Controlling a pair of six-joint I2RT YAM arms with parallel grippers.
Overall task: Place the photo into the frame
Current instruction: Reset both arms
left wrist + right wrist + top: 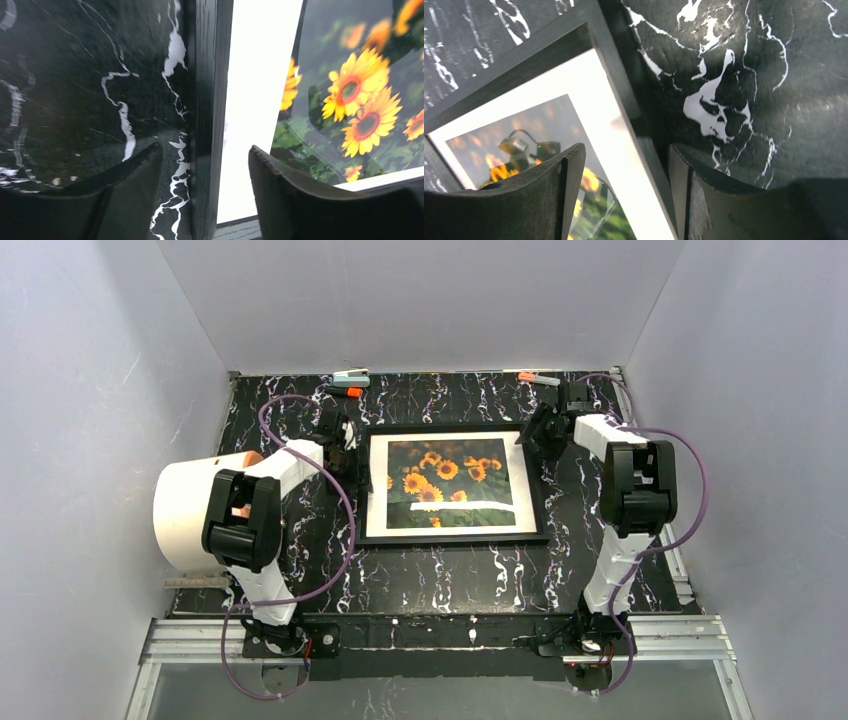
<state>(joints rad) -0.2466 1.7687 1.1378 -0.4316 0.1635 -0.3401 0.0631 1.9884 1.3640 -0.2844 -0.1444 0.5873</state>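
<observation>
From the top external view, the frame [455, 538] lies flat in the middle of the black, white-veined worktop [450, 580]. The photo [447, 483] sits inside it with the sunflowers facing up and a white border all round. The left pincer [343, 445] is near the middle of the frame's left rail, and the right pincer [532, 435] is at the frame's far right corner. A large white cylinder [185, 515] stands beside the left arm. 2 clips [352, 375] [537, 378] and an orange-tipped item [350, 392] lie along the far edge. No writing can be read.

In the left wrist view, the left pincer [205, 149] is spread wide across the frame's black rail [207, 75]. One of the fingers [125, 190] is over bare worktop [75, 75], and the other is over the photo [350, 100]. I cannot tell whether either one touches the frame.

In the right wrist view, the right pincer [625, 149] is also spread and grips nothing. The frame's rail [621, 85] runs between its 2 fingers, one over the glazed photo [534, 130] and one over the worktop [749, 75]. The pane shows reflections, and no label or brand is legible.
</observation>
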